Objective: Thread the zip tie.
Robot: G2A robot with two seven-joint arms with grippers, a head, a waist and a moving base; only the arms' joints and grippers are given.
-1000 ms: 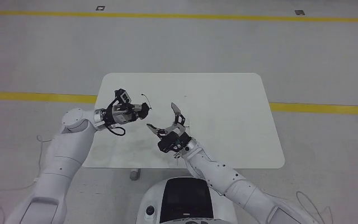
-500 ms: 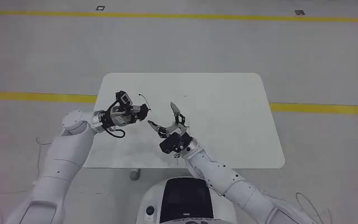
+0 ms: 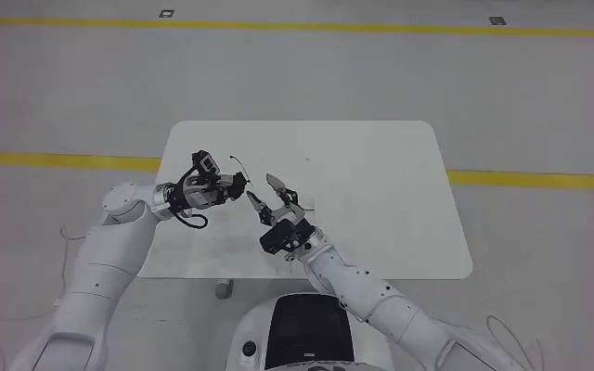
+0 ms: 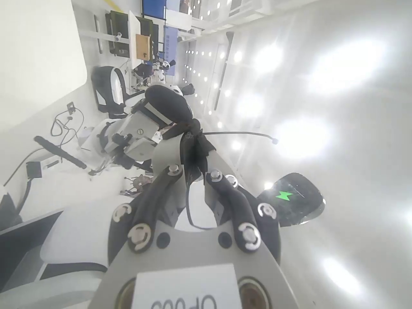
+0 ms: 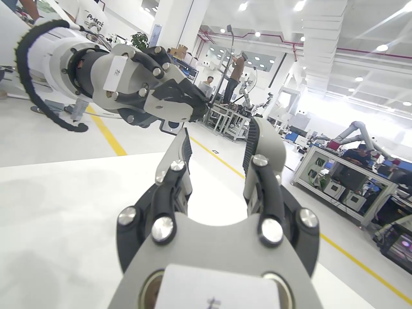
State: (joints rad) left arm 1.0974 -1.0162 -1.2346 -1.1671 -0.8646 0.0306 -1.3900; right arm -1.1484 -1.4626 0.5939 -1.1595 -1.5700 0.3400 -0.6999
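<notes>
Left of centre above the counter (image 3: 390, 185), the left hand (image 3: 239, 185) grips the zip tie (image 4: 238, 133), free end up, seemingly so the spread-open right hand (image 3: 260, 191) alongside can take it.

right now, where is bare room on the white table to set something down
The right half and far edge of the white rounded table lie bare. Crowded: over its near left part, where the left gripper, shut on the thin black zip tie, faces the open right gripper.

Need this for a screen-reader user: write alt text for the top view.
The left claw, shut on a thin black zip tie, hovers over a white table. The open right claw is close beside it, not gripping the tie.
</notes>
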